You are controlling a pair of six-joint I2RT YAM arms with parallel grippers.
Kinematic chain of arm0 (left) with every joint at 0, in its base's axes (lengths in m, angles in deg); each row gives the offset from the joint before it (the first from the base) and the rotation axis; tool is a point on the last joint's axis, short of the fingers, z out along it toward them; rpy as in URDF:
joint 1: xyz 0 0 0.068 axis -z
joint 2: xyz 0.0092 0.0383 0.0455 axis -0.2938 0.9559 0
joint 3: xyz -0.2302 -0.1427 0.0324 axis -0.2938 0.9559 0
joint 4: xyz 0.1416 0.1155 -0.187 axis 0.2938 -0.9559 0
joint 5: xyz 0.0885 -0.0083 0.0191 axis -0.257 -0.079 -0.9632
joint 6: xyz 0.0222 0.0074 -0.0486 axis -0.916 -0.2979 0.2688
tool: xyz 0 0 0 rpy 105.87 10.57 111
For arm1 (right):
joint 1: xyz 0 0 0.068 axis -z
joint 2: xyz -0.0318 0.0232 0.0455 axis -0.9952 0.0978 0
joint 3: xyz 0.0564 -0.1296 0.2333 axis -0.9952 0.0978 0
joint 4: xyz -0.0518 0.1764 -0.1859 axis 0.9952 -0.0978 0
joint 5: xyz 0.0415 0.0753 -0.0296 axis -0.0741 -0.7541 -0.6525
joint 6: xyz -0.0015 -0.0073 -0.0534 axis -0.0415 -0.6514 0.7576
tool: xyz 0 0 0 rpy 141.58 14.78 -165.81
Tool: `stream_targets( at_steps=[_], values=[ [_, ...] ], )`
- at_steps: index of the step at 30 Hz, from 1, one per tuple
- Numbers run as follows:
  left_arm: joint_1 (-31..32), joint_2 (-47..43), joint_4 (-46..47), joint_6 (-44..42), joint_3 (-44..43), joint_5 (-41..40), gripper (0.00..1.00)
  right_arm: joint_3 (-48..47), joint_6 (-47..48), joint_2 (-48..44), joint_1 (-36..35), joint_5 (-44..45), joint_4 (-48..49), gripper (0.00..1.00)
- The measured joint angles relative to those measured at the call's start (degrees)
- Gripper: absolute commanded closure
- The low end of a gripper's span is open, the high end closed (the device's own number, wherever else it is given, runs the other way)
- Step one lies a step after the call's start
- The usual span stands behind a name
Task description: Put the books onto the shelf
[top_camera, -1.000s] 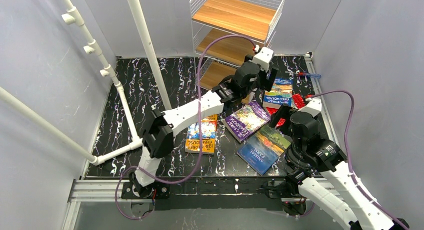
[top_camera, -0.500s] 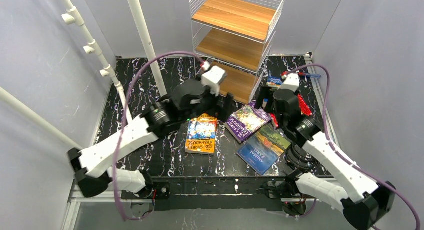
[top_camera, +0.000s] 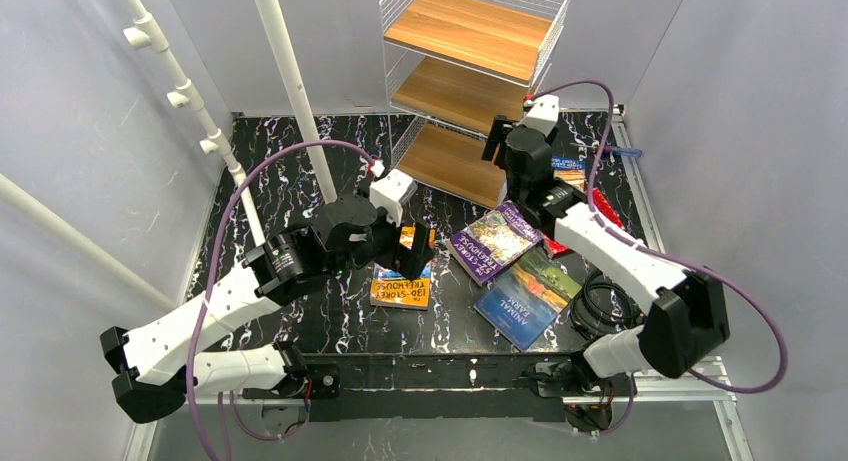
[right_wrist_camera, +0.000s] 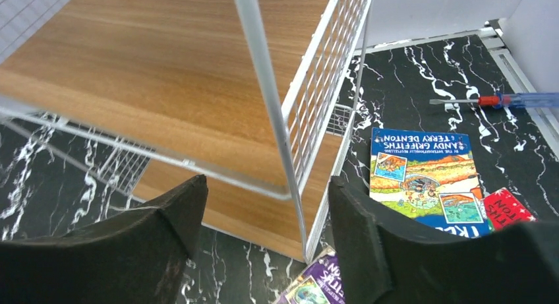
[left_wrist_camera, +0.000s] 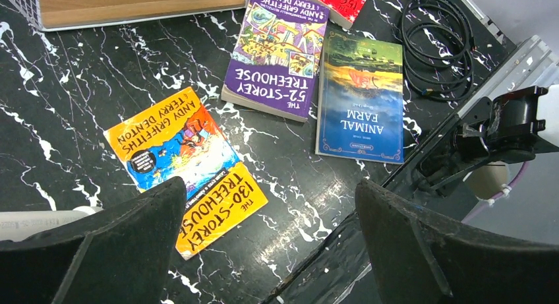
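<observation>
**Inspector:** Jaws?

**Assistant:** Left jaws spread wide over the orange book [left_wrist_camera: 184,169], pinching nothing. Right jaws also spread, facing a shelf [top_camera: 470,31] post.

**Inspector:** Books?

**Assistant:** All flat on the desk [top_camera: 270,181], outside the shelf.

**Inspector:** Differences between views?

**Assistant:** The right wrist view shows a screwdriver [right_wrist_camera: 501,100] near a blue treehouse book [right_wrist_camera: 425,172]. The left wrist view shows neither, but has the purple book [left_wrist_camera: 277,53], farm book [left_wrist_camera: 359,99] and coiled cable [left_wrist_camera: 435,47].

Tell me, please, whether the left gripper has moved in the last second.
Yes. The left gripper drew back from the shelf, leftward, to the 130-Storey Treehouse book.
</observation>
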Motion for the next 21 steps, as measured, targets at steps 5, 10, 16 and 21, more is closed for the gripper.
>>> stream_targets(
  at_steps=[5,10,16,21],
  values=[
    [0.00,-0.28,-0.22,0.00,0.26,-0.02,0.02,-0.52,1.18,4.59,0.00,4.66,4.44,0.49],
    [0.00,-0.28,-0.26,-0.20,0.26,-0.04,0.02,-0.59,3.56,5.40,0.26,5.07,7.54,0.78],
    [0.00,-0.26,-0.22,-0.24,0.52,-0.26,0.02,-0.31,7.96,5.03,4.72,-1.46,8.41,0.99],
    [0.00,0.28,-0.15,-0.24,0.63,-0.28,0.02,1.60,10.56,2.91,12.85,-15.69,9.09,0.99]
  ],
)
